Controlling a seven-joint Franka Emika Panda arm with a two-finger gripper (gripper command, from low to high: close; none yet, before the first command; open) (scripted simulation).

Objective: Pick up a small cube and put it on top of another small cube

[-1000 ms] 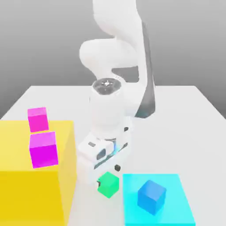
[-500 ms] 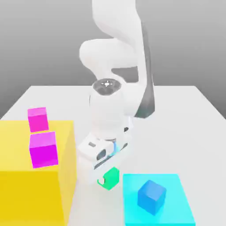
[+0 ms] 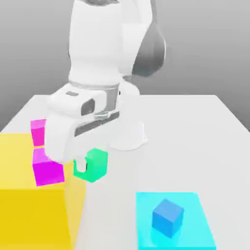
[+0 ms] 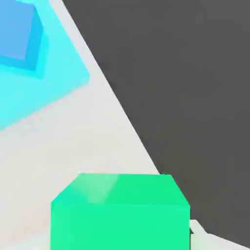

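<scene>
Gripper [image 3: 87,165] clamped on the green cube [image 3: 93,165], which hangs clear of the white worktop [image 3: 195,122], just beside the yellow block [image 3: 29,205] on the exterior view's left. One white fingertip [image 3: 80,166] shows against the cube's face. On the yellow block sit the smaller hot-pink cube [image 3: 38,131] and, nearer the camera, the larger violet-magenta cube [image 3: 46,172], both partly behind the hand. Blue cube [image 3: 167,218] rests on the cyan pad [image 3: 195,234], well apart.

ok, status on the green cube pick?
Gripper shut on green cube, cube off the table. Small pink cube on yellow block, partly behind the hand. Larger magenta cube sits right beside the path.
</scene>
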